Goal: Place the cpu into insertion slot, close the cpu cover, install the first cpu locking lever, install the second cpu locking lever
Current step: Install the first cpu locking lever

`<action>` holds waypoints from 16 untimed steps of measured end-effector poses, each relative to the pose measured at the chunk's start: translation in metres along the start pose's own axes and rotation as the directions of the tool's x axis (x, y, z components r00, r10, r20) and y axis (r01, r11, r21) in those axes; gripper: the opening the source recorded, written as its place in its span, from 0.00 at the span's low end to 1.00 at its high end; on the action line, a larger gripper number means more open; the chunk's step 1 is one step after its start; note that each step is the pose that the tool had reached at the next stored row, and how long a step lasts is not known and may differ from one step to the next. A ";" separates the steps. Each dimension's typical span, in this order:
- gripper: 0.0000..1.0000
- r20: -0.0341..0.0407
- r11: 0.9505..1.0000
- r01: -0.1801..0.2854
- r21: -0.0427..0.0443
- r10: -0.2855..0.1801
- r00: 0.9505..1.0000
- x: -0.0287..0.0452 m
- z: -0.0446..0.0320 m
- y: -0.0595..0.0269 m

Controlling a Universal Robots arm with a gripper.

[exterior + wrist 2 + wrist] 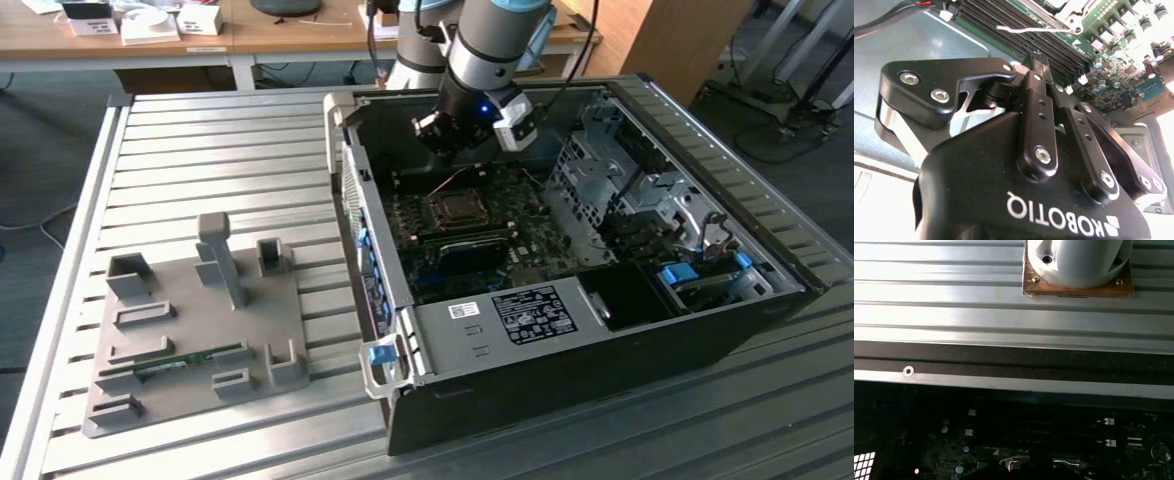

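Nearest, at the exterior view's left, a grey fixture plate (200, 300) lies on the slatted aluminium table (200, 150). A long green memory stick (174, 365) rests in one of its holders. To the right stands the open black computer case (574, 380). Midway in, on its green board, sits the square dark insertion slot (461, 208) with its silvery metal rim. The windowed silvery cpu cover (463, 195) seems to lie down over it. I cannot pick out the small greyish-gold cpu apart from the slot's brownish middle, where it probably sits.

Farther back, the black two-fingered gripper (454, 145) hangs just above the board, its fingers pressed together with nothing seen between them. In the second wrist view it hovers over the long dark memory slots (989, 20), near a thin silvery locking lever (1029, 30) that appears unlatched.

The springy lever could slide off the narrow tips and snap back. A descent slightly off line could instead strike the memory slots or the small capacitors (1114, 50).
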State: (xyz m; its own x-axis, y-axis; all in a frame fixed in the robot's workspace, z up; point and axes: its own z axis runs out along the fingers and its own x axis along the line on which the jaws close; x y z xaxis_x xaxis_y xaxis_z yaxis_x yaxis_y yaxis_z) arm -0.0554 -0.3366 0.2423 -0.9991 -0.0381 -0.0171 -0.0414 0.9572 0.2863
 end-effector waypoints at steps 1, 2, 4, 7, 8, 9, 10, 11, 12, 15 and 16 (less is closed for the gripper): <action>0.11 0.000 1.000 0.000 0.000 0.000 1.000 0.0000 0.0004 -0.0001; 0.11 0.000 1.000 0.000 0.000 0.000 1.000 0.0000 0.0004 -0.0002; 0.11 0.000 1.000 0.000 0.000 0.000 1.000 0.0000 0.0004 -0.0002; 0.11 0.000 1.000 0.000 0.000 0.000 1.000 -0.0003 0.0005 -0.0002; 0.11 0.000 1.000 0.000 0.000 0.000 1.000 -0.0008 0.0006 -0.0002; 0.11 0.000 1.000 0.000 0.000 0.000 1.000 -0.0015 0.0006 -0.0003; 0.11 0.000 1.000 0.000 0.000 0.000 1.000 -0.0020 0.0006 -0.0003; 0.11 0.000 1.000 0.000 0.000 0.000 1.000 -0.0020 0.0006 -0.0003; 0.11 0.000 1.000 0.000 0.000 0.000 1.000 -0.0020 0.0006 -0.0003; 0.11 0.000 1.000 0.000 0.000 0.000 1.000 -0.0020 0.0007 -0.0003; 0.11 0.000 1.000 0.000 0.000 0.000 1.000 -0.0021 0.0013 -0.0004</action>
State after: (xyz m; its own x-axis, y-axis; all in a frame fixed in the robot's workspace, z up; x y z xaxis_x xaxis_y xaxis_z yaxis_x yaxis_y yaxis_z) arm -0.0533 -0.3365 0.2410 -0.9991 -0.0382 -0.0173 -0.0415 0.9572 0.2865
